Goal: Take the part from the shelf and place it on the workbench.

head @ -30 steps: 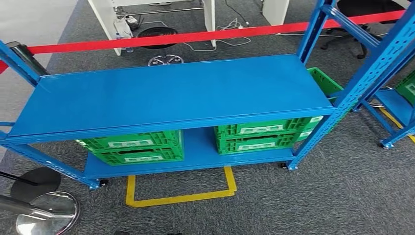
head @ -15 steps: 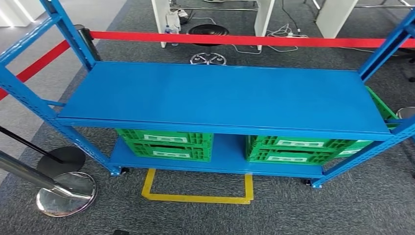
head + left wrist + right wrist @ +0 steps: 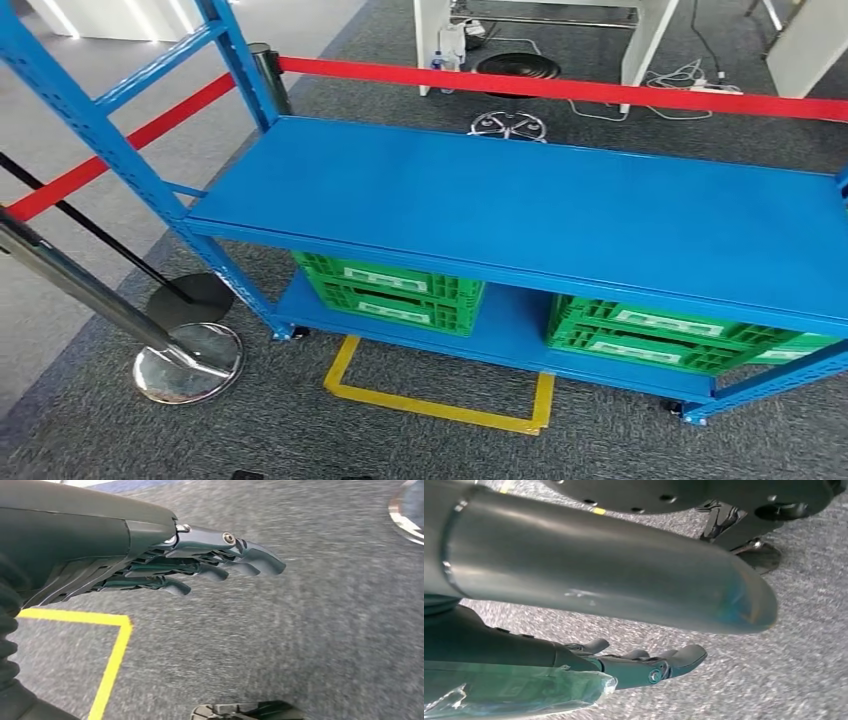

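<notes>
Green crates, at least four, sit beneath one blue shelf (image 3: 540,215).

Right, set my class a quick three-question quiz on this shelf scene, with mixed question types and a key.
1. How many green crates sit on the lower board of the blue shelf?
2. True or false: the left hand holds a part.
3. The floor marking in front of the shelf is: A red, B yellow, C white.
Key: 1 at least four; 2 false; 3 B.
</notes>
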### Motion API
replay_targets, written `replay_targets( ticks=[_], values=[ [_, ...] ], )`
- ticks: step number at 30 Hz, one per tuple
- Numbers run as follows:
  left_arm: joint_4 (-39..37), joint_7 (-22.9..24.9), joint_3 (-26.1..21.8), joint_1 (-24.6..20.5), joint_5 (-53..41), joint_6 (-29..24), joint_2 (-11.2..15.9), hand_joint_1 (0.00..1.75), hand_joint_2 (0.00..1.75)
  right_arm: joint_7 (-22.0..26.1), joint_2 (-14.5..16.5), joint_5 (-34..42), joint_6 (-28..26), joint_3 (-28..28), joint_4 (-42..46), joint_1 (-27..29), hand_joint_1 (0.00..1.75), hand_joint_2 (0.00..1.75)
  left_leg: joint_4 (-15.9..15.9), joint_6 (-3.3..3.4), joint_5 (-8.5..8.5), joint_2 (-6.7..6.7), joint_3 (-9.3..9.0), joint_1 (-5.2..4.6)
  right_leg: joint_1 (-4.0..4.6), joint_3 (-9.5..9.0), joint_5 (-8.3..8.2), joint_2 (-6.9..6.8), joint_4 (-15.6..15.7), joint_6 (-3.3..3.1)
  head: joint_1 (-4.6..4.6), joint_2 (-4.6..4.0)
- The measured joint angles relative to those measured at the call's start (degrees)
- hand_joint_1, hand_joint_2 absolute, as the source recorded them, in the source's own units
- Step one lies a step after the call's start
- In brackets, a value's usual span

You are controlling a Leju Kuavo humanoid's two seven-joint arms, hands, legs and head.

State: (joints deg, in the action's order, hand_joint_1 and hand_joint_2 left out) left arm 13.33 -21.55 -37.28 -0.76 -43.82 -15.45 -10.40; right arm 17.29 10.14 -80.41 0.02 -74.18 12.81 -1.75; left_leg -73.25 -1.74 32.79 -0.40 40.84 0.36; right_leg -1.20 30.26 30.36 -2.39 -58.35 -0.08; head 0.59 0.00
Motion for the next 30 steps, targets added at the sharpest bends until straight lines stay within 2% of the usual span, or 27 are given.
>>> replay_targets(
  ticks=[1,2,3,4,5,6,7,8,9,10,11,12,13,14,15,16,18,19,20,21,24,25,30],
  values=[
    [0.0,0.0,0.0,0.1,0.0,0.0,0.0,0.0,1.75,0.0,0.0,0.0,0.0,0.0,0.0,-0.1,0.0,0.0,2.4,0.13,-1.79,0.28,-1.21,0.0,0.02,-0.24,0.18,-0.73,0.0,0.07,0.02,0.0],
    [0.0,0.0,0.0,0.2,0.0,0.0,0.0,0.0,1.75,0.0,0.0,0.0,0.0,0.0,0.0,-0.1,0.0,0.0,6.1,0.43,-3.89,1.2,-3.19,-0.12,0.04,-0.54,0.38,-1.38,0.0,0.2,0.02,0.0],
    [0.0,0.0,0.0,0.1,0.0,0.0,0.1,0.0,1.75,0.0,0.0,0.0,0.0,0.0,0.0,-0.1,0.0,0.0,9.8,0.83,-5.28,2.75,-5.14,-0.46,0.15,-0.76,0.64,-2.01,0.0,0.44,0.02,0.0],
    [0.0,0.0,0.0,0.0,0.0,0.0,0.1,0.0,1.75,0.0,0.0,0.0,0.0,0.0,0.0,-0.1,0.0,0.0,12.7,1.24,-6.06,4.0,-6.6,-0.78,0.26,-0.9,0.9,-2.59,0.0,0.74,0.0,0.0],
    [0.0,0.0,0.0,-0.1,0.0,0.0,0.1,0.0,1.75,0.0,0.0,0.0,0.0,0.0,0.0,-0.2,0.0,0.0,14.2,1.61,-6.17,4.92,-7.36,-1.1,0.38,-1.0,1.14,-3.2,0.1,1.06,-0.04,0.0],
    [0.0,0.0,0.0,-0.1,0.0,0.0,0.1,0.0,1.75,0.0,0.0,0.0,0.0,0.0,0.0,-0.2,0.0,0.0,14.6,1.88,-5.85,4.99,-7.47,-1.32,0.48,-1.2,1.31,-3.83,0.3,1.38,-0.04,0.0],
    [0.0,0.0,0.0,-0.1,0.0,0.0,0.1,0.0,1.75,0.0,0.0,0.0,0.0,0.0,0.0,-0.3,0.0,0.0,14.9,2.17,-5.92,4.19,-7.5,-1.28,0.52,-1.64,1.41,-4.51,0.5,1.68,-0.06,0.0],
    [0.0,0.0,-0.1,0.0,0.0,0.0,0.1,0.0,1.31,0.0,0.0,0.0,0.0,0.0,0.0,-0.4,0.0,0.0,15.2,2.45,-6.07,3.46,-7.69,-1.16,0.49,-2.0,1.63,-4.58,0.6,1.96,-0.07,0.0],
    [0.0,0.0,-0.1,0.1,0.0,0.0,0.1,0.0,0.87,0.0,0.0,0.0,0.0,0.0,0.0,-0.4,0.0,0.0,15.6,2.79,-6.27,2.78,-7.91,-0.98,0.44,-2.06,2.21,-3.68,0.1,2.18,-0.1,0.0],
    [0.0,0.0,-0.1,0.1,0.0,0.0,0.1,0.0,0.44,0.1,0.0,0.0,0.0,0.0,0.0,-0.4,0.0,0.0,15.9,3.12,-6.51,2.1,-8.12,-0.78,0.39,-1.42,3.32,-2.2,-1.6,2.36,-0.22,0.0],
    [0.0,0.2,-0.1,0.1,0.0,0.4,0.0,0.0,0.0,0.0,0.0,0.1,-0.1,0.0,0.0,-0.4,0.0,0.0,16.1,3.37,-6.63,1.54,-8.26,-0.64,0.29,0.06,4.87,-0.33,-4.6,2.45,-0.35,0.0],
    [0.0,0.5,-0.1,0.0,0.2,1.0,0.0,0.0,0.0,0.0,0.0,0.4,-0.2,-0.1,0.0,-0.3,0.0,0.0,16.1,3.59,-6.63,0.96,-8.26,-0.6,0.28,2.16,6.55,1.14,-8.6,2.5,-0.47,0.0],
    [0.0,0.9,-0.2,-0.1,0.3,1.8,0.0,0.0,0.0,-0.1,0.0,0.7,-0.4,-0.2,0.0,-0.3,0.0,0.0,16.1,3.72,-6.58,0.39,-8.28,-0.61,0.27,4.46,7.78,1.88,-12.5,2.59,-0.54,0.0],
    [-0.1,1.4,-0.2,-0.1,0.5,2.8,0.0,0.0,0.0,-0.2,0.0,1.0,-0.5,-0.3,0.0,-0.2,0.0,0.0,16.1,3.79,-6.49,-0.08,-8.36,-0.63,0.27,6.32,8.06,2.18,-15.1,2.67,-0.55,0.0],
    [-0.1,1.8,-0.3,0.0,0.6,3.4,0.0,0.0,0.0,-0.3,0.0,1.2,-0.6,-0.4,0.0,-0.2,0.0,0.0,16.1,3.77,-6.37,-0.52,-8.51,-0.63,0.26,7.36,7.21,2.3,-15.8,2.74,-0.56,0.0],
    [-0.1,2.0,-0.4,0.0,0.6,3.9,0.0,0.0,0.0,-0.4,0.0,1.3,-0.7,-0.6,0.0,-0.2,0.0,0.0,16.1,3.68,-6.2,-0.84,-8.74,-0.61,0.21,7.25,5.28,2.31,-14.1,2.79,-0.56,0.0],
    [-0.1,2.2,-0.5,0.1,0.6,4.3,0.0,0.0,0.0,-0.5,0.0,1.4,-0.8,-0.8,0.0,-0.3,0.0,0.0,15.9,3.2,-5.72,-1.29,-9.27,-0.64,0.04,4.83,0.47,2.42,-6.9,2.79,-0.6,0.0],
    [-0.1,2.2,-0.6,0.0,0.6,4.4,0.0,0.0,0.0,-0.5,0.0,1.5,-0.8,-0.8,0.0,-0.4,0.0,0.0,15.7,2.87,-5.43,-1.45,-9.39,-0.74,-0.03,3.42,-0.99,2.58,-3.6,2.61,-0.56,0.0],
    [-0.1,2.3,-0.6,0.0,0.6,4.4,0.0,0.0,0.0,-0.5,0.0,1.5,-0.8,-0.9,0.0,-0.4,0.0,0.0,15.5,2.59,-5.19,-1.54,-9.39,-0.84,-0.1,2.49,-1.75,2.74,-1.4,2.38,-0.52,0.0],
    [-0.2,2.4,-0.6,0.0,0.6,4.5,0.1,0.0,0.0,-0.6,0.0,1.6,-0.9,-0.9,0.0,-0.5,0.0,0.0,15.3,2.65,-5.05,-1.58,-9.31,-0.95,-0.1,2.06,-1.81,2.88,-0.5,2.2,-0.49,0.0],
    [-0.2,2.5,-0.8,0.0,0.5,4.5,0.1,0.0,0.0,-0.7,0.0,1.6,-0.9,-1.0,0.0,-0.4,0.0,0.0,15.3,3.73,-5.09,-1.57,-9.28,-0.95,0.04,1.93,-1.84,2.98,-0.2,1.95,-0.41,0.0],
    [-0.2,2.6,-0.8,0.1,0.5,4.5,0.1,0.0,0.0,-0.7,0.0,1.6,-0.9,-1.1,0.0,-0.4,0.0,0.0,15.4,3.85,-5.1,-1.57,-9.35,-0.94,0.1,1.9,-1.79,2.99,-0.2,1.85,-0.39,0.0],
    [-0.2,2.7,-0.9,0.0,0.3,4.5,0.2,0.0,0.0,-0.7,0.0,1.6,-0.9,-1.4,0.0,-0.6,0.0,0.0,15.8,3.73,-5.14,-1.57,-9.65,-0.87,0.28,1.75,-1.54,2.99,-0.2,1.31,-0.39,0.0]
  ],
)
